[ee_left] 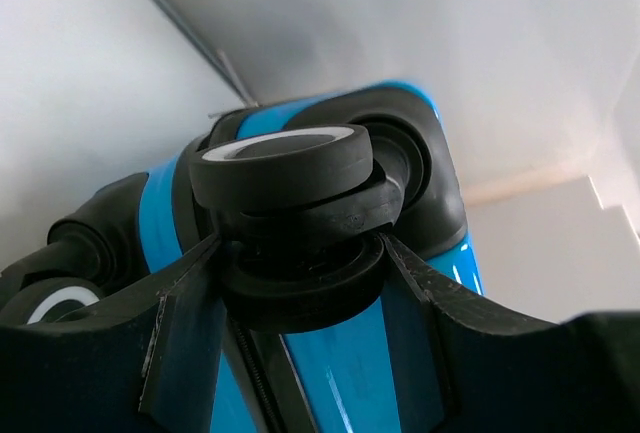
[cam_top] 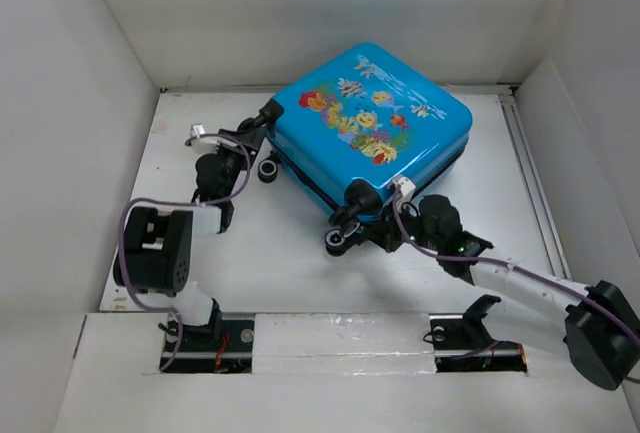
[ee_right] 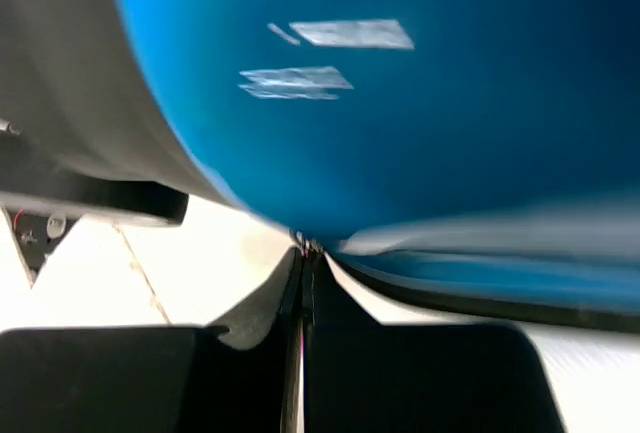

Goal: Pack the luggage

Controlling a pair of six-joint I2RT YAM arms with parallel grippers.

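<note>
Suitcase [cam_top: 370, 128] closed, 12 o'clock; left gripper [ee_left: 300, 253] clamps its 9 o'clock wheel [ee_left: 285, 168]; right gripper [ee_right: 302, 253] pinched closed, hold unclear.

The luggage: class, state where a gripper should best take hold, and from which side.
Grip a corner wheel, coming from the left: the luggage shell is too broad and smooth to pinch, while the wheel fits between the left gripper fingers.
</note>
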